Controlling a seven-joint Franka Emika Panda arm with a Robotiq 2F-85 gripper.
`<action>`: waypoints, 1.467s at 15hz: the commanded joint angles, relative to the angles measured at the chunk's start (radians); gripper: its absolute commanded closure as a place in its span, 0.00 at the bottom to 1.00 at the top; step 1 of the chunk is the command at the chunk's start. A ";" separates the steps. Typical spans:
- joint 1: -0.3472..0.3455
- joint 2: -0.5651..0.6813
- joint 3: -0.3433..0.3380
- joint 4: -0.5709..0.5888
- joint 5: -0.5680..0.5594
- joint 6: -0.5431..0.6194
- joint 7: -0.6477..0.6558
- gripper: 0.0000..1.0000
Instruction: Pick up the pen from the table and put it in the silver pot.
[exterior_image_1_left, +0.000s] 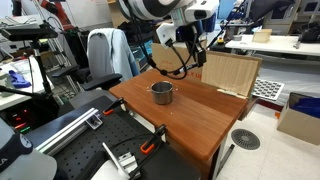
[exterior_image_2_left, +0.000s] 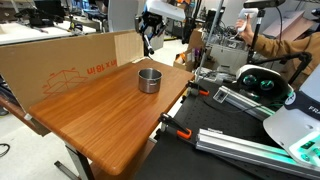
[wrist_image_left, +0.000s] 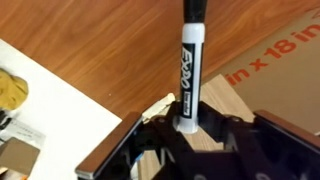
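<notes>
**A:** Fingers (wrist_image_left: 150, 140) are shut tight on the pen (wrist_image_left: 190, 70). It juts out past the tips.
**B:** Carry step, then. Where's the gripper (exterior_image_2_left: 150, 42)?
**A:** High over the table's (exterior_image_2_left: 100, 125) end edge, near the cardboard (exterior_image_2_left: 70, 65) corner. The pot (exterior_image_2_left: 149, 80) stands well in from that edge.
**B:** So next it moves over the pot, lowers and lets go. And the arm?
**A:** It reaches from above, wrist pointing down.

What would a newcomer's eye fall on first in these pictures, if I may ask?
Probably the pen, a white-barrelled marker with white lettering on a black label, clamped in the pincer and filling the wrist view. Next, the silver pot standing on the reddish-brown table in both exterior views, with a cardboard sheet upright at the table's edge.
</notes>
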 joint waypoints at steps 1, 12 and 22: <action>0.072 -0.014 -0.059 -0.061 -0.106 0.100 0.111 0.94; 0.208 0.016 -0.112 -0.161 -0.213 0.134 0.235 0.94; 0.485 0.099 -0.424 -0.158 -0.448 0.287 0.429 0.94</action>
